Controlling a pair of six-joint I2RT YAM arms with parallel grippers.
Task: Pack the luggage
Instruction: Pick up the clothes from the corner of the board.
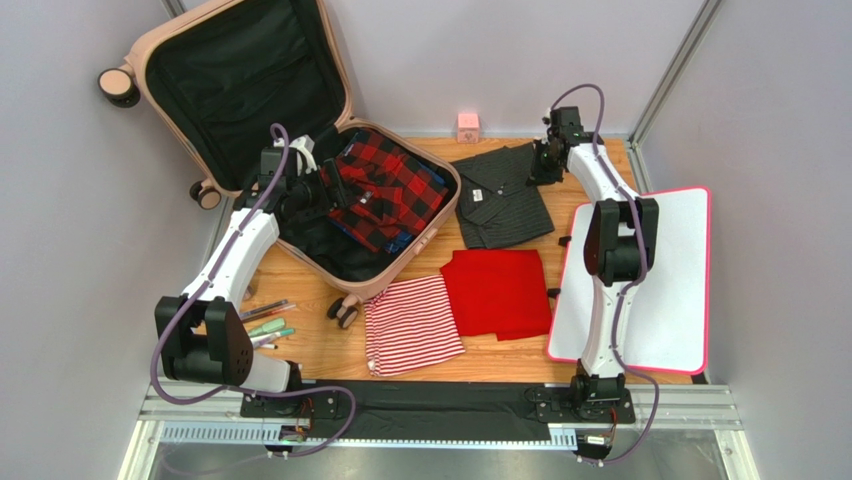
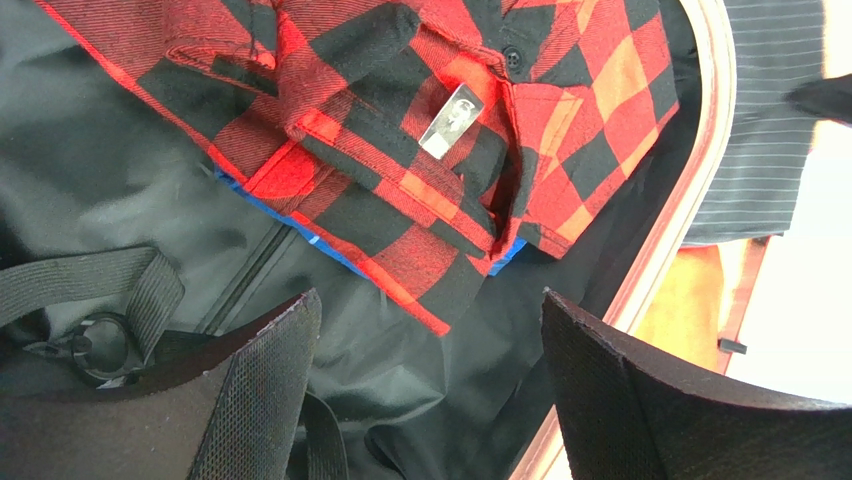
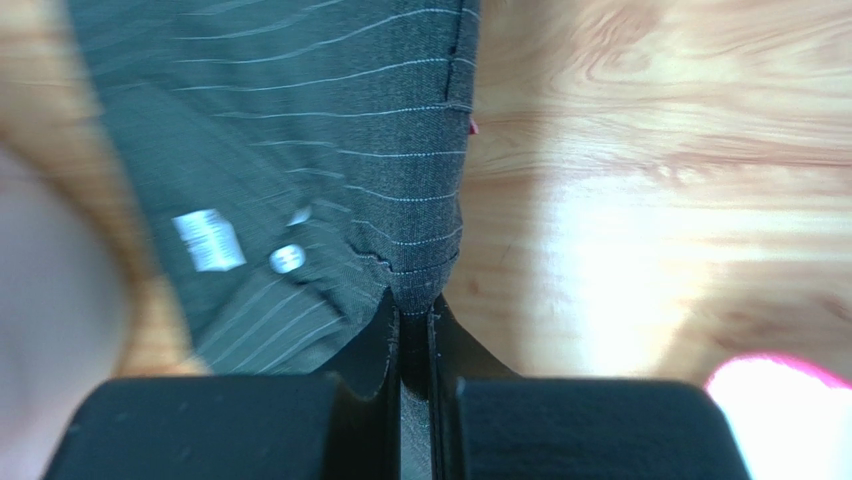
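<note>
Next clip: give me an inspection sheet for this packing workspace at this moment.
Surface: wooden table, clothes laid across it.
Job's things: luggage open, lid raised; plaid shirt inside; pinstriped shirt, red cloth and striped cloth outside on the table.
Clutter: pens near the left base; pink cube at the far edge; white board on the right.
Grippers: left gripper open over the plaid shirt; right gripper shut on the pinstriped shirt's edge.
Cables: purple cable looped along each arm, no snag seen.
Surroundings: grey walls, metal rail in front.
</note>
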